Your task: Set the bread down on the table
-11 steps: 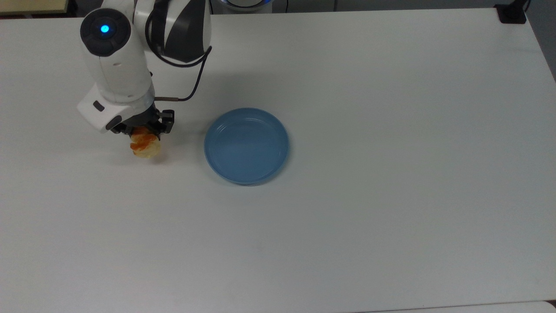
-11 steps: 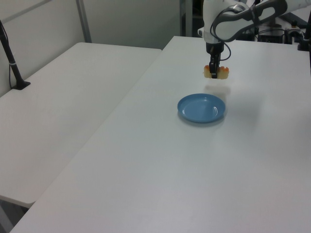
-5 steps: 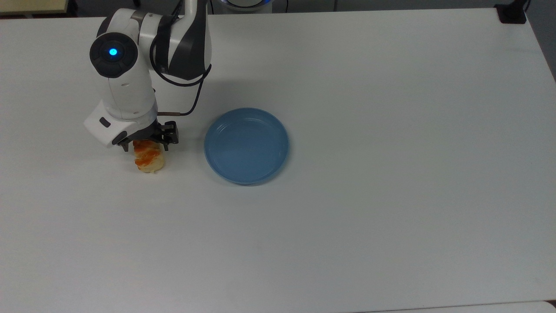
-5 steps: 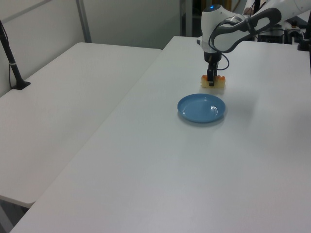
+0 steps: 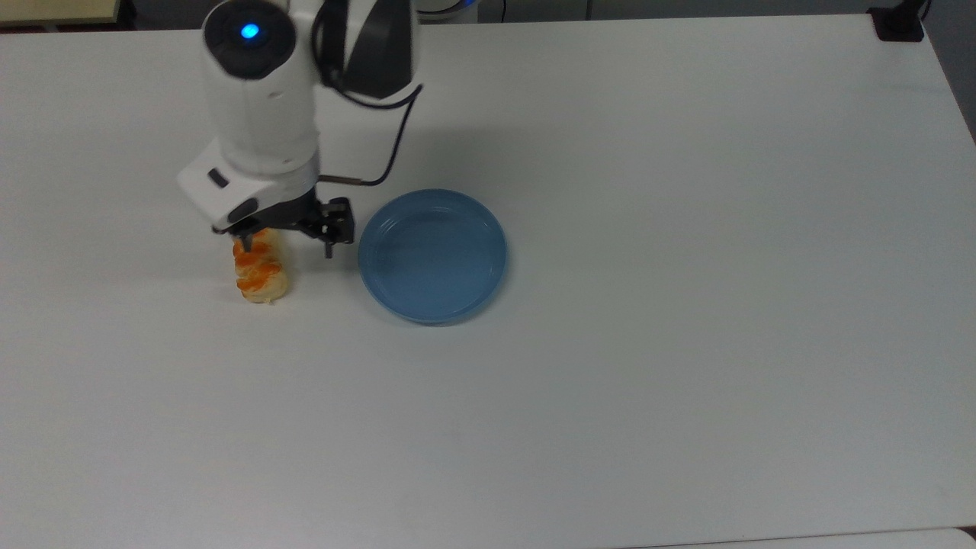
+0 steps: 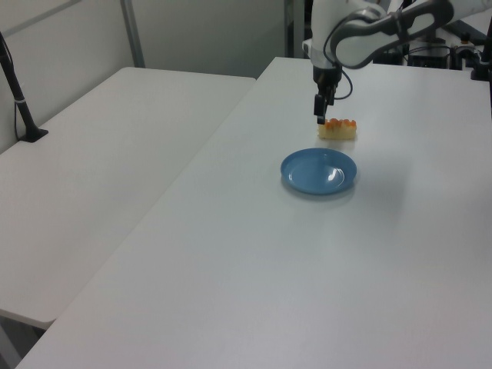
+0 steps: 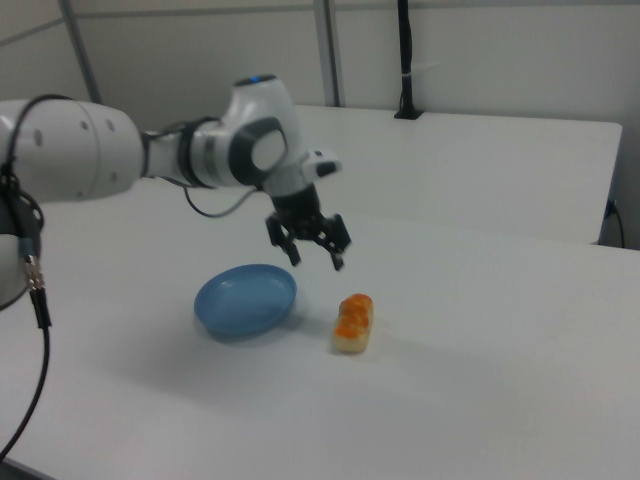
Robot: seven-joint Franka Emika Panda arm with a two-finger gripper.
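Note:
The bread (image 5: pixel 261 274) lies on the white table (image 5: pixel 686 229) to the top view's left of the blue plate, orange patches facing up. It also shows in the left view (image 6: pixel 338 129) and the right view (image 7: pixel 353 322). My gripper (image 5: pixel 286 242) hangs open above the bread's far end and holds nothing. In the right view the gripper (image 7: pixel 315 255) floats well clear of the bun, its two fingers spread. Seen from the left view, the gripper (image 6: pixel 321 115) sits just above and to the left view's left of the bread.
An empty round blue plate (image 5: pixel 432 255) rests close to the bread on the top view's right. A black clamp (image 5: pixel 900 23) sits at the table's far right corner. A second white table (image 6: pixel 92 154) with a black post (image 6: pixel 19 100) stands alongside.
The gripper lowered the bread onto the table, opened, and rose away toward the plate side. The bread now lies free on the tabletop.

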